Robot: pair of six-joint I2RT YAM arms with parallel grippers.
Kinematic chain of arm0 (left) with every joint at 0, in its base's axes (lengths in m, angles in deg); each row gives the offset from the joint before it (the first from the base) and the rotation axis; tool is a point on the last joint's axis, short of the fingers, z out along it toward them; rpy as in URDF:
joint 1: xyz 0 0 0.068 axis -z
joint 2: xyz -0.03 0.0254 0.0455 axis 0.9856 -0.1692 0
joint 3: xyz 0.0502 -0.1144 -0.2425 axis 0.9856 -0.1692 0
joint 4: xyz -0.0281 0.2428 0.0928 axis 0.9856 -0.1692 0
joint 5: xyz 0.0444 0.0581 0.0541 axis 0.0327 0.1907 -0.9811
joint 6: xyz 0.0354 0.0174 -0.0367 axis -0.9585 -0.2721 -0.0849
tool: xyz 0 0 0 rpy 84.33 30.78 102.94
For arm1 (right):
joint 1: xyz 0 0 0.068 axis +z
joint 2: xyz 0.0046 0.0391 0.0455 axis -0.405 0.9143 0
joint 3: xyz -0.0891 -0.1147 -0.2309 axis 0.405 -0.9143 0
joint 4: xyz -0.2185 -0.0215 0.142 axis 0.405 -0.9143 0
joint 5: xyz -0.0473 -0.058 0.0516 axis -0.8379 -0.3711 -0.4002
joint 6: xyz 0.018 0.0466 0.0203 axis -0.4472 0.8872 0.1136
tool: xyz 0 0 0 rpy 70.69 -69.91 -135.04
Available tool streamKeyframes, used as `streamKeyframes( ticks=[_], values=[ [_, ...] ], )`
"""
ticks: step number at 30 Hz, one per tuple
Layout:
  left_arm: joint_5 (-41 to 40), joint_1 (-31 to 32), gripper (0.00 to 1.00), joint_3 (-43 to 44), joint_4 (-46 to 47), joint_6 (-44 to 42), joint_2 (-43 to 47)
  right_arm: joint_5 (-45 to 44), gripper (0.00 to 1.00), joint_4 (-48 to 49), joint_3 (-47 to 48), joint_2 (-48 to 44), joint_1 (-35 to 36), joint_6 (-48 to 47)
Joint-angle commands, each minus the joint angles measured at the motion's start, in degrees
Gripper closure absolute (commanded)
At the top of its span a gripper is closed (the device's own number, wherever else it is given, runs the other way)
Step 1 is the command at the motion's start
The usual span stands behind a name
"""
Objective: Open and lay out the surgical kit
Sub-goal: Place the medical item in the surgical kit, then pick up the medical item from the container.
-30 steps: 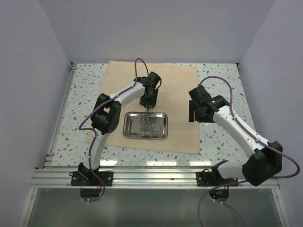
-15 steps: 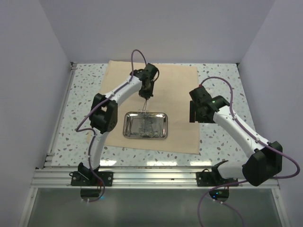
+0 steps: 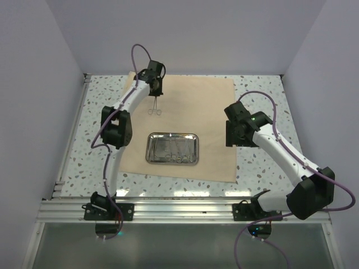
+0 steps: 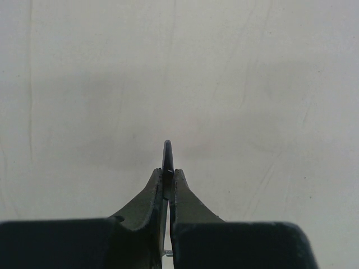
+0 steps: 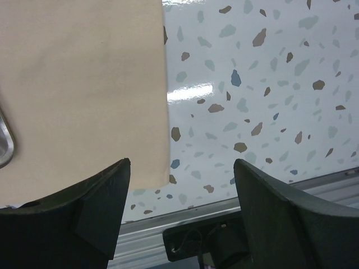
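So nearest the arm bases there's the shiny rectangular steel tray with rounded corners (image 3: 197, 149), sitting on the tan cloth wrap (image 3: 207, 101), which is already opened out flat on the speckled white table (image 3: 98, 117). A few small thin metal instruments (image 3: 174, 150) lie inside the tray, too small for me to tell which is which. Off to the side, the right claw (image 5: 182, 168) hangs over the cloth's right edge with its jaws wide apart and nothing between them, basically idle. Further back is the action: the left claw (image 3: 155, 93) is clamped tight on a slim ring-handled metal instrument (image 3: 155, 110), which hangs handles-down over the far left part of the cloth, well apart from the tray. I can't tell if the rings touch the cloth. The wrist view shows the fingers (image 4: 185, 196) pinched right on the thin steel. My read is we're in the laying-out step, one tool at a time, with the unwrapping done. Next move looks like lowering it until it lies flat on bare cloth, then letting go gently so it doesn't skid, leaving room beside it for the rest.
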State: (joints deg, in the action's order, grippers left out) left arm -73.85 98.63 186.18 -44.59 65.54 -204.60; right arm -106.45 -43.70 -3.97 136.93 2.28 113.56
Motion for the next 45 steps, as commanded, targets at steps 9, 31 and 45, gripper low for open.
streamKeyframes(
  ticks=[9,31,45],
  values=[
    [-3.8,0.4,0.06,-3.1,11.8,-4.8,4.3,-1.1,0.22,-3.6,3.1,-0.6,-0.3,1.9],
    [-5.2,18.6,0.4,-46.4,12.8,14.4,27.9,2.7,0.22,-0.4,-2.9,-6.8,-0.2,0.0],
    [-6.0,19.1,0.46,-51.7,16.5,16.6,25.6,1.7,0.22,-4.3,-4.2,-11.7,-0.3,2.0]
  ],
)
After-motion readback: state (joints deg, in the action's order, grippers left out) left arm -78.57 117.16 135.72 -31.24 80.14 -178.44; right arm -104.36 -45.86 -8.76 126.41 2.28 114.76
